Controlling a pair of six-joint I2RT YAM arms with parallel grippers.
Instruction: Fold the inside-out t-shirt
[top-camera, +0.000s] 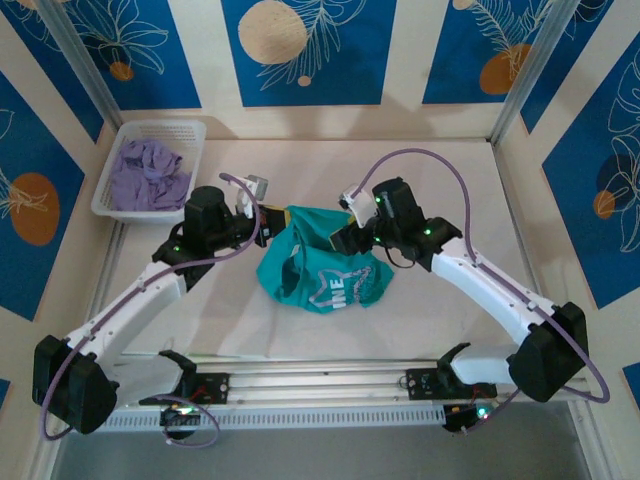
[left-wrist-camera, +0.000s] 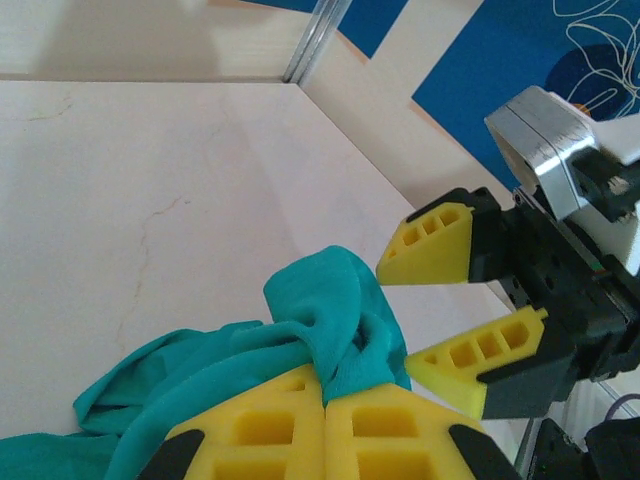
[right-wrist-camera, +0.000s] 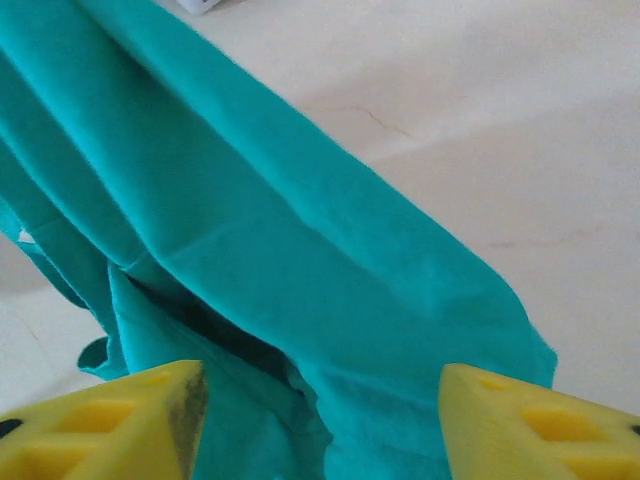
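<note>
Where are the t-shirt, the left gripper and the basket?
t-shirt (top-camera: 312, 268), top view, bunched middle.
left gripper (left-wrist-camera: 325, 388), left wrist view, between its shut fingertips.
basket (top-camera: 165, 125), top view, far rim.

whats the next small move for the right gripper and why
Probably ease the right gripper forward and shut it on the teal fold of the t-shirt ahead of its open jaws. The left gripper is shut on a bunched edge, and the shirt is crumpled, so a second hold seems needed to spread it.
</note>
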